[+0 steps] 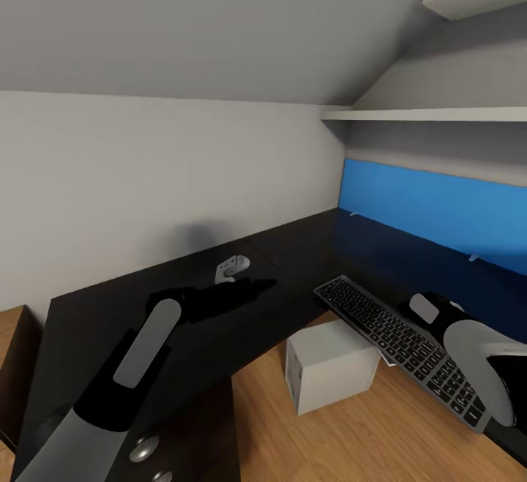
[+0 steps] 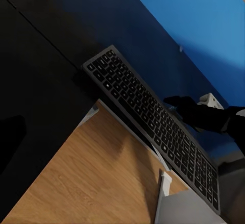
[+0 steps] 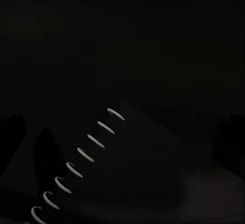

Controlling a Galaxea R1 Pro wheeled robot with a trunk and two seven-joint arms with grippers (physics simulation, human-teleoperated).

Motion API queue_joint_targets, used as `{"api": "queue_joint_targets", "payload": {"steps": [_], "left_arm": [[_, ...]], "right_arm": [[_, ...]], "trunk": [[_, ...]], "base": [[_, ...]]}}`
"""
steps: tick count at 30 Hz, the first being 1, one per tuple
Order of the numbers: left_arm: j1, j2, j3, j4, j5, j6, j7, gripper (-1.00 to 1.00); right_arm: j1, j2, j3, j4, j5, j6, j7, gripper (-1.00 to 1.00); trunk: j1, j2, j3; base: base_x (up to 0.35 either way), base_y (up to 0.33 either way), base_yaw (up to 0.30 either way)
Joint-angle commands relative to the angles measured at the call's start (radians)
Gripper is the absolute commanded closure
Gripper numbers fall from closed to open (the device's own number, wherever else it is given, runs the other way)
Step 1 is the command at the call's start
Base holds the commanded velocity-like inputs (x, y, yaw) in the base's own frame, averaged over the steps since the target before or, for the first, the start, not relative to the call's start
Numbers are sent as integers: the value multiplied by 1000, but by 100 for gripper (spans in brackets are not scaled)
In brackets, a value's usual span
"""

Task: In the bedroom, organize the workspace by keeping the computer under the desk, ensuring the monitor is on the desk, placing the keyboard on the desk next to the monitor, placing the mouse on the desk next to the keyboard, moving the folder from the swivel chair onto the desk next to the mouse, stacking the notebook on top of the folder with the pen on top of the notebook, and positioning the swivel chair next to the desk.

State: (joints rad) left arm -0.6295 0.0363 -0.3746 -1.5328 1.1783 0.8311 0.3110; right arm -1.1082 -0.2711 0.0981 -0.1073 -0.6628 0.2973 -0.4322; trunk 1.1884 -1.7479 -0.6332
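Keyboard (image 1: 405, 341) lies lengthwise along counter (image 1: 293, 248) edge, right tool (image 1: 428, 306) just beside it; tool state can't tell.

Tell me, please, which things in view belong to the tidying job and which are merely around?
Belonging to the job:
desk
keyboard
computer

Merely around:
blue back panel
wall shelves
wood floor

No legible text, label, brand, number or sign is being shown in any view. Key legends on the keyboard (image 1: 402, 336) are being rendered as pale specks too small to be read, and a faint marking on the computer (image 1: 329, 365) is blurred beyond reading.
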Motion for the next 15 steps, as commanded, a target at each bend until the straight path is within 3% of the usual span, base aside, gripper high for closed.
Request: {"api": "queue_joint_targets", "payload": {"steps": [1,15], "left_arm": [[-1,1,-1,-1,11,0,10,-100],[-1,1,-1,0,11,0,11,-100]], "right_arm": [[1,0,-21,1,-29,9,-7,-100],[1,0,-21,1,-29,9,-8,-100]], "trunk": [[0,0,-1],[0,0,-1]], "base": [[0,0,0],[0,0,0]]}}
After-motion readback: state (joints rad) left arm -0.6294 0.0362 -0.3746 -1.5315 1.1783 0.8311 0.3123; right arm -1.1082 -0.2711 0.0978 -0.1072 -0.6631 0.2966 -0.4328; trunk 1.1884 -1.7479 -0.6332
